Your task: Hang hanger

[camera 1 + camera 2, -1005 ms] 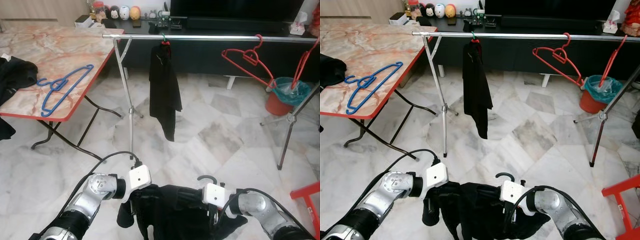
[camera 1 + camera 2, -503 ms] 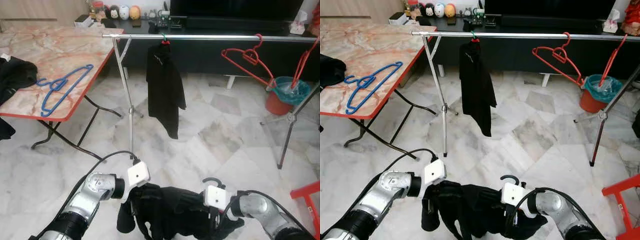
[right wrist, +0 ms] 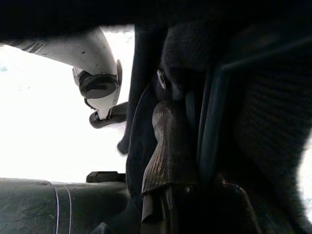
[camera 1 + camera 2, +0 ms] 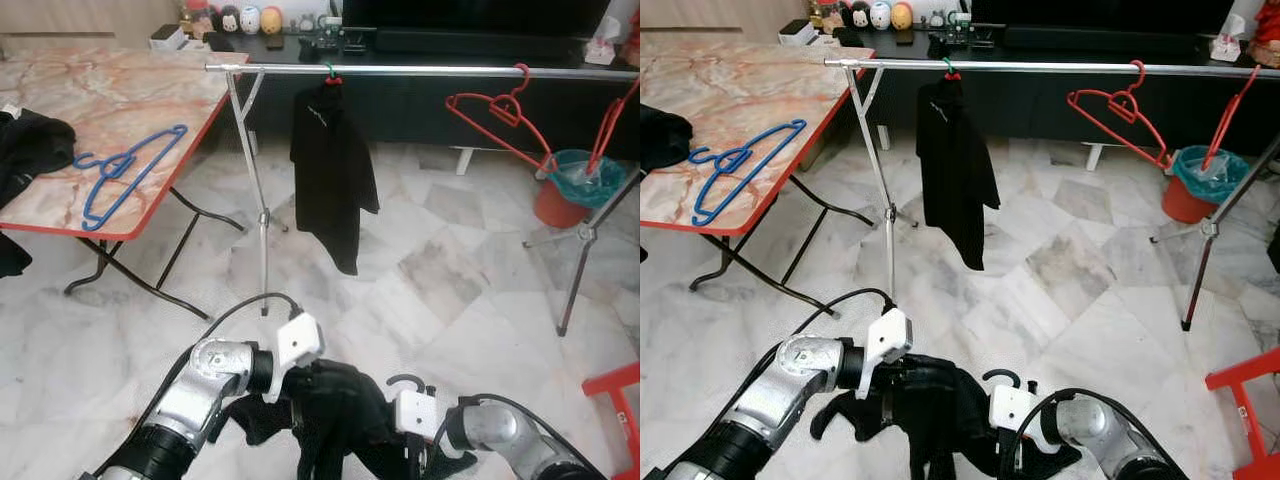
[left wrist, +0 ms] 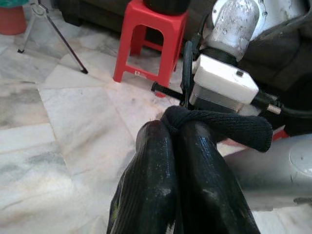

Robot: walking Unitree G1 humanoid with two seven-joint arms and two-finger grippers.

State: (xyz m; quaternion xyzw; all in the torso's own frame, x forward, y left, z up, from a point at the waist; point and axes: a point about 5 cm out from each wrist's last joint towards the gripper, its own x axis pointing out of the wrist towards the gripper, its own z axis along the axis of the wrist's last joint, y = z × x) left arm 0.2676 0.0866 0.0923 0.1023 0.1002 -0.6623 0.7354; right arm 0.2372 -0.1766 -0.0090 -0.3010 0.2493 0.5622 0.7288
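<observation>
Two pincers carry one load in the left eye view: a black garment (image 4: 335, 405) bunched low before the robot, well short of the rail (image 4: 420, 71), with its hanger's dark hook (image 4: 405, 382) rising just above the right wrist. The hook curls upward; the hanger's long axis seems to run across the robot, from one pincer to the other, though cloth hides most of it. The left pincer (image 4: 290, 385) sits near the garment's top middle.

In the right eye view the hook (image 4: 1002, 377) looks small against the lift ahead; the loose cloth could snag or slide off the hanger on the way up.

In the left wrist view the fingers (image 5: 156, 161) are clamped together on a fold of black cloth (image 5: 219, 126), a thin hold that could slip.

In the right wrist view the right pincer (image 3: 195, 146) appears closed on the hanger's dark bar (image 3: 209, 112), amid dim cloth.
</observation>
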